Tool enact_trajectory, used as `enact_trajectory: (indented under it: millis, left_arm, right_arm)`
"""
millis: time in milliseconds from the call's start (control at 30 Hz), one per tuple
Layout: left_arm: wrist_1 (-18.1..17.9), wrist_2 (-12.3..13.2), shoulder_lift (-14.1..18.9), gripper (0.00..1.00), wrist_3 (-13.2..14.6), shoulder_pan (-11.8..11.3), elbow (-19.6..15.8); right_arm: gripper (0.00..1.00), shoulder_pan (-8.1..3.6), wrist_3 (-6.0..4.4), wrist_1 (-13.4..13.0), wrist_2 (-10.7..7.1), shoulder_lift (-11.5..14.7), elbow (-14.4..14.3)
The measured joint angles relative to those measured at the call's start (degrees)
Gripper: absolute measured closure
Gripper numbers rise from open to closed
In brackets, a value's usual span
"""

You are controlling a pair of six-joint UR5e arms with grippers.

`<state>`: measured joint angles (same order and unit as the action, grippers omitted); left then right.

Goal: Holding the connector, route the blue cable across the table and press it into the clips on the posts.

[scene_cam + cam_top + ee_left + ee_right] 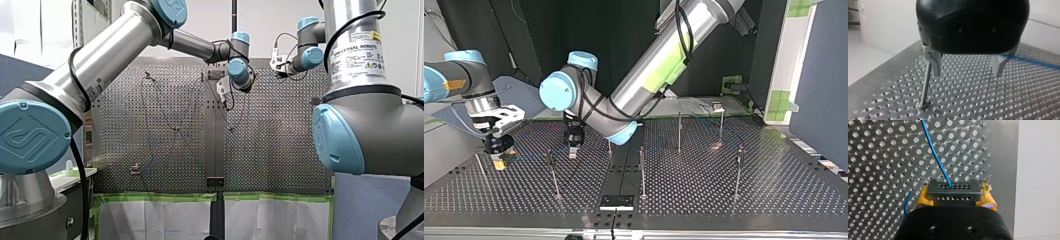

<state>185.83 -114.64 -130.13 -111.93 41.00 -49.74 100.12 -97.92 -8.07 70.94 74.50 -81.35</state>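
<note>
Front view shows UNIVERSAL ROBOTS label [358, 50]; right gripper [955, 196] grips connector [954, 190]

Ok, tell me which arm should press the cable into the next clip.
Probably left. My left gripper is open and empty beside a post, with the blue cable running just beyond it. My right gripper is shut on the connector, so it should just hold that.
</note>
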Motion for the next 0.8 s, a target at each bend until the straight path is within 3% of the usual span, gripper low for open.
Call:
enact_trajectory:
  millis: [133,400,800]
  left_arm:
    - [0.3,1.2,1.9,0.00,0.4,0.8,-1.9]
    - [-4.3,5.3,7.0,0.00,0.8,1.7,-7.0]
    - [-11.2,1.0,14.0,0.00,1.0,0.6,-14.0]
  right_arm:
    - [1.00,0.07,0.05,0.0,0.00,0.0,0.0]
    - [1.00,0.19,0.23,0.0,0.00,0.0,0.0]
    - [1.00,0.23,0.46,0.0,0.00,0.0,0.0]
